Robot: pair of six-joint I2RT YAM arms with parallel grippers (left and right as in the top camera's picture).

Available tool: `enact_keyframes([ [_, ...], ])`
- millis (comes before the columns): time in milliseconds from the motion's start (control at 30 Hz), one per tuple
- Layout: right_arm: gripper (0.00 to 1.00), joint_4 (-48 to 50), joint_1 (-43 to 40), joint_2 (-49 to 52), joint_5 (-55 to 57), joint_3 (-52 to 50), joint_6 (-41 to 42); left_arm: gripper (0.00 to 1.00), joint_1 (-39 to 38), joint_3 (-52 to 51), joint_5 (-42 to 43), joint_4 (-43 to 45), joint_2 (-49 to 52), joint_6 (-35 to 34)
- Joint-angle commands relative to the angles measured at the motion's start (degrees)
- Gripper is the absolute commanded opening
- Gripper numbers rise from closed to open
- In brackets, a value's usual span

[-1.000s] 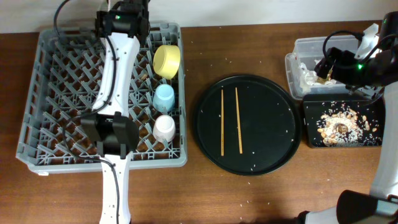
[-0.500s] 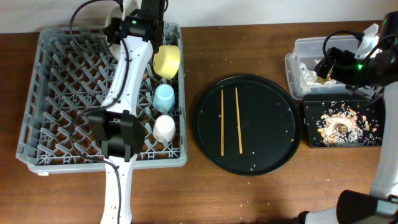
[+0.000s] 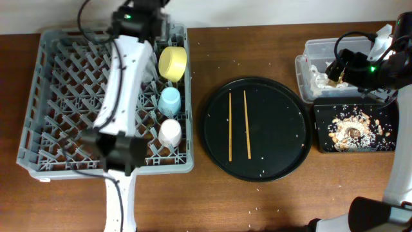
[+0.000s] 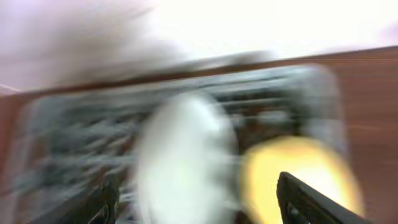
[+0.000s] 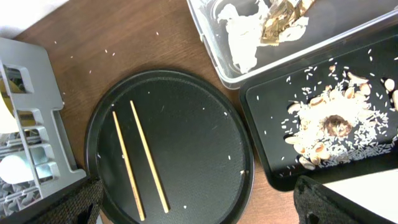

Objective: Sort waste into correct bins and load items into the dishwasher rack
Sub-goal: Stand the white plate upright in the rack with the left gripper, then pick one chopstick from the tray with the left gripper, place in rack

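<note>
My left gripper (image 3: 143, 16) hovers over the far edge of the grey dishwasher rack (image 3: 58, 96), hiding the plate from overhead. The left wrist view is badly blurred. There the pale plate (image 4: 186, 155) stands between my left gripper's (image 4: 193, 190) widely spread jaws, and the yellow bowl (image 4: 298, 171) is to its right. In the rack's right column sit the yellow bowl (image 3: 172, 62), blue cup (image 3: 170, 100) and white cup (image 3: 170, 132). Two chopsticks (image 3: 239, 125) lie on the round black tray (image 3: 257, 164). My right gripper (image 3: 339, 64) hangs open above the clear tub (image 3: 322, 46).
The clear tub (image 5: 217, 56) holds white tissue (image 5: 245, 37) and a gold-brown wrapper (image 5: 280, 18). Beside it the black rectangular tray (image 5: 273, 106) carries rice and brown scraps (image 5: 333, 127). Loose grains dot the round tray and the wooden table (image 3: 270, 200).
The left gripper's jaws have spread open around the plate, and the left arm has shifted right over the rack. The right arm has not moved.
</note>
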Motion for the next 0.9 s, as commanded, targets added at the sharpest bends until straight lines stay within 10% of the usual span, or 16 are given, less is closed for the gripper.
enact_keyframes([
  [0,0.99,0.02,-0.17,0.09,0.7,0.31,0.0,0.79,-5.25,1.9,33.99,-2.86,-4.7,0.09],
  [167,0.98,0.02,-0.15,0.09,0.7,0.31,0.0,0.65,-18.01,1.9,27.34,-19.28,10.78,-16.15],
  [467,0.98,0.02,-0.15,0.09,0.7,0.31,0.0,0.47,-24.26,1.9,27.32,-22.01,26.16,-19.71],
  [667,0.98,0.02,-0.17,0.09,0.7,0.31,0.0,0.01,-25.16,1.9,25.73,-20.85,27.34,-19.91],
  [867,0.98,0.02,-0.15,0.09,0.7,0.31,0.0,0.01,-21.27,18.25,17.07,-27.19,16.96,-18.14],
])
